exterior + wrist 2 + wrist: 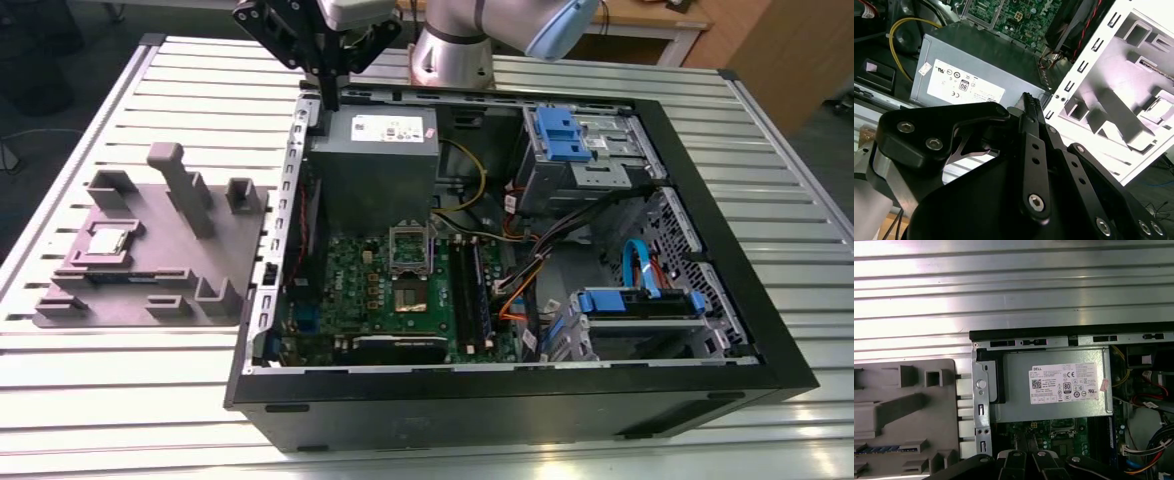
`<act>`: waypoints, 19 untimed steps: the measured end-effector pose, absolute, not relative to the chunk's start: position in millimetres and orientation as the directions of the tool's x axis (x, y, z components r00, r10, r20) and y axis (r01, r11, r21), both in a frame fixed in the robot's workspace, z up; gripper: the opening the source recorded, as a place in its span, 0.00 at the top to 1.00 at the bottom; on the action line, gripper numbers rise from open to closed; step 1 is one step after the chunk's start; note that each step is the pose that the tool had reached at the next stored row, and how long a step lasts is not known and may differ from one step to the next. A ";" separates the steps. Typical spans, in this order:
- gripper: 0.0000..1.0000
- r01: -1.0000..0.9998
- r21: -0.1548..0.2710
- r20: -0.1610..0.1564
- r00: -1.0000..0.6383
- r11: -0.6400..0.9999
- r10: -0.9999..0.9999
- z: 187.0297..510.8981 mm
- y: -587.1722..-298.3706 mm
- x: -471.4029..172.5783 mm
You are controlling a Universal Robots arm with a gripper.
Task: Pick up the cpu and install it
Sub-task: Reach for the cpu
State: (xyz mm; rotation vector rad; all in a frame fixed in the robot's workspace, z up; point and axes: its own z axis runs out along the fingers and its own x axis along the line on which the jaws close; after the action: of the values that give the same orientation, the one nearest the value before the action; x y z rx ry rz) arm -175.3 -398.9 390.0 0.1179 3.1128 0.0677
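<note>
Gripper, closed and empty, hangs above the power supply at the back edge of the case — well apart from the cpu, seated flat in the grey fixture outside, evidently staged for pickup.

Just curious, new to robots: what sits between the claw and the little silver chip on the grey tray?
In the exterior view, bare table slats and upright posts of the grey tray lie between gripper and cpu.
</note>
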 end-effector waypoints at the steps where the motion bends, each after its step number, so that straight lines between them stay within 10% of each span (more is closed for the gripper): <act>1: 0.89 0.075 0.044 -0.024 -0.997 0.996 0.076 389.5 -398.9 -177.4; 19: 0.89 0.075 0.044 -0.023 -0.997 0.996 0.076 387.5 -398.9 -185.8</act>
State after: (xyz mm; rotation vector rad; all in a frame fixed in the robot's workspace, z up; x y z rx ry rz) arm -185.8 -398.9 387.5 0.1181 3.1136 0.0676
